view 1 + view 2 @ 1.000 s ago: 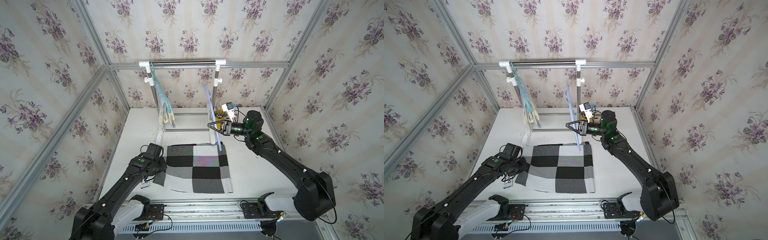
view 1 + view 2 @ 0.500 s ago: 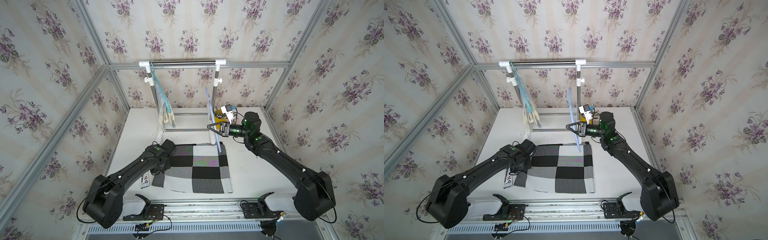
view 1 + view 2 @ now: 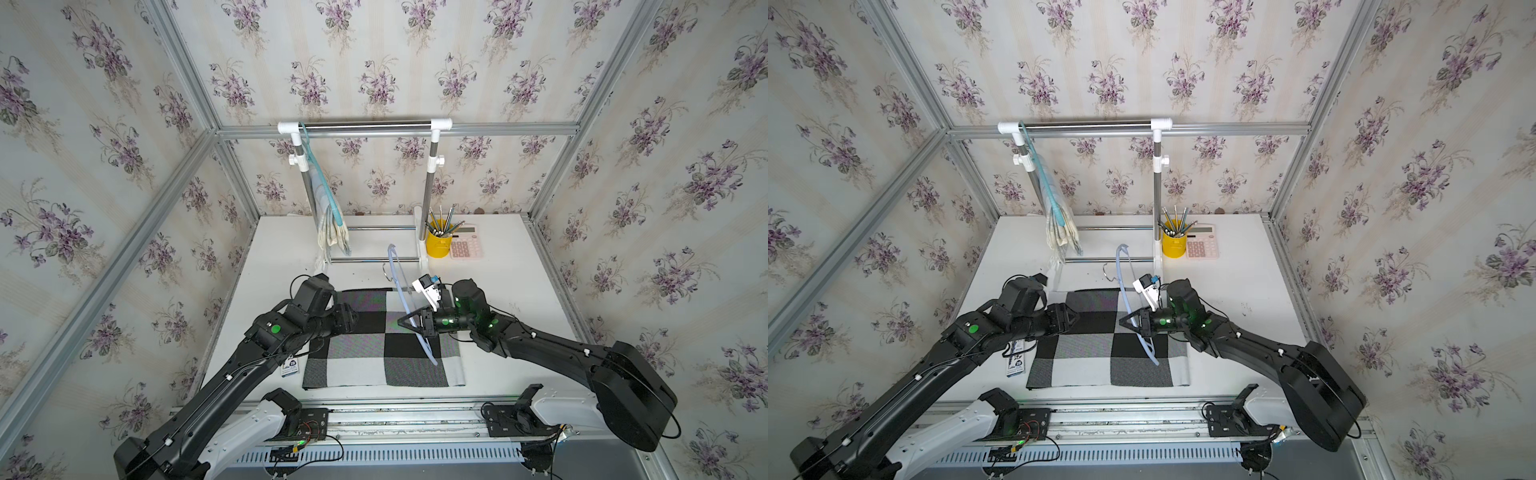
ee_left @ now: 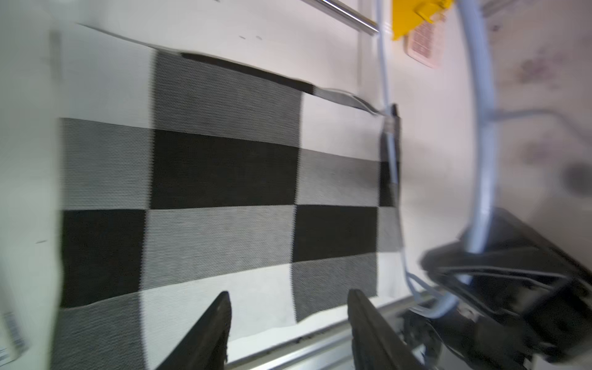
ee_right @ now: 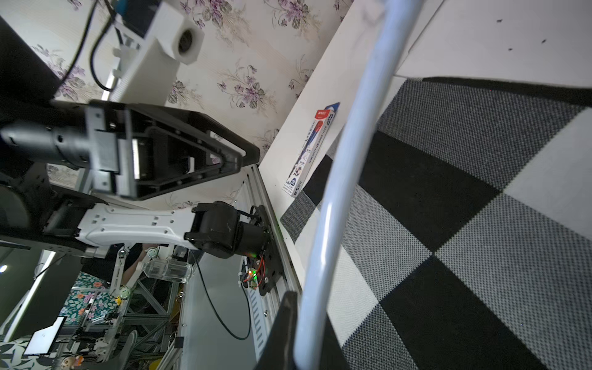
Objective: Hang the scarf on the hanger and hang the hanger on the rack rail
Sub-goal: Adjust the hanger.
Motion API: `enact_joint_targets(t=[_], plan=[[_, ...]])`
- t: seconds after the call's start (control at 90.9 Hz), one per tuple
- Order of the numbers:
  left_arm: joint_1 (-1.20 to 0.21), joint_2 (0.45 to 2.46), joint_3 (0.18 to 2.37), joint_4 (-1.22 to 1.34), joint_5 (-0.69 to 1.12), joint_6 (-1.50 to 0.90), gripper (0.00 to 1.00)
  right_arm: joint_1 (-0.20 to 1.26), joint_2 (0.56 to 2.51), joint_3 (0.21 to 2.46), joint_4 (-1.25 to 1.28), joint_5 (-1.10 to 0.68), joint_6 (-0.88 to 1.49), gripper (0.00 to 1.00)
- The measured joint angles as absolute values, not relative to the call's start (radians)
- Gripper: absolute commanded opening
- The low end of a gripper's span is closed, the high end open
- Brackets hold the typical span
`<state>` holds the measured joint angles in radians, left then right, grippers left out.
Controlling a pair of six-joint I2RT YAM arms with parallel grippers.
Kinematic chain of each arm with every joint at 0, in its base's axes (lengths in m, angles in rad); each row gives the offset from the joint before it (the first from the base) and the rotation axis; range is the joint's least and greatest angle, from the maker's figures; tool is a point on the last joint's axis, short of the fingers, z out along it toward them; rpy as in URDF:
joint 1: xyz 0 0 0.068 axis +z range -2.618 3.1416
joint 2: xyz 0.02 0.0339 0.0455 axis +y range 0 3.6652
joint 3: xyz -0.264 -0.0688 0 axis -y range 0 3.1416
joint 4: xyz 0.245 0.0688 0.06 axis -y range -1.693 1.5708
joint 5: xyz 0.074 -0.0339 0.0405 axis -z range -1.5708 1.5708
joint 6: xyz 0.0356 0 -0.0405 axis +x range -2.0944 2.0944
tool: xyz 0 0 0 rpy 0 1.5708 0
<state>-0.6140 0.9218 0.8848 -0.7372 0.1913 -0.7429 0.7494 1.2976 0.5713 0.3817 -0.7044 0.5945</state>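
The scarf (image 3: 361, 361) (image 3: 1084, 357), checked in black, grey and white, lies flat on the white table; it also fills the left wrist view (image 4: 224, 179) and shows in the right wrist view (image 5: 448, 224). My right gripper (image 3: 405, 322) (image 3: 1123, 321) (image 5: 304, 336) is shut on the pale blue hanger (image 3: 398, 278) (image 3: 1122, 282) (image 5: 346, 160), held tilted above the scarf's right half. My left gripper (image 3: 354, 319) (image 3: 1073, 318) (image 4: 288, 298) hovers over the scarf's left part, open, with nothing between its fingers. The hanger (image 4: 480, 160) also shows in the left wrist view.
A clothes rack (image 3: 365, 124) stands at the back, and a teal hanger with a pale cloth (image 3: 332, 216) hangs at its left end. A yellow pencil cup (image 3: 438, 245) and pink calculator (image 3: 467, 247) sit back right. A pen box (image 3: 291, 365) lies beside the scarf's left edge.
My left gripper has opened and swung from the scarf's left edge to over its left part. My right gripper has brought the hanger forward and down over the scarf.
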Motion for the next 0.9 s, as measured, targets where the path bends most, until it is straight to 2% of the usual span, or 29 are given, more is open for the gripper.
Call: enact_joint_targets(t=[0.121,0.33,0.407,0.484,0.726,0.902], plan=[[-0.682,0.981,0.928,-0.622,0.256,-0.765,0.63,0.797,1.321,0.550,0.408,-0.664,0.583,0.00],[-0.719,1.186,1.041,-0.514,0.272,-0.789,0.62,0.840,1.355,0.560,0.420,-0.617,0.561,0.00],[-0.722,1.240,1.081,-0.515,0.246,-0.795,0.56,0.846,1.355,0.567,0.419,-0.613,0.550,0.00],[-0.722,1.282,1.116,-0.532,0.192,-0.797,0.46,0.846,1.355,0.571,0.413,-0.605,0.543,0.00],[-0.720,1.400,1.147,-0.568,0.116,-0.797,0.37,0.847,1.354,0.572,0.361,-0.577,0.545,0.00],[-0.720,1.483,1.178,-0.564,0.116,-0.793,0.17,0.847,1.354,0.571,0.307,-0.549,0.561,0.00]])
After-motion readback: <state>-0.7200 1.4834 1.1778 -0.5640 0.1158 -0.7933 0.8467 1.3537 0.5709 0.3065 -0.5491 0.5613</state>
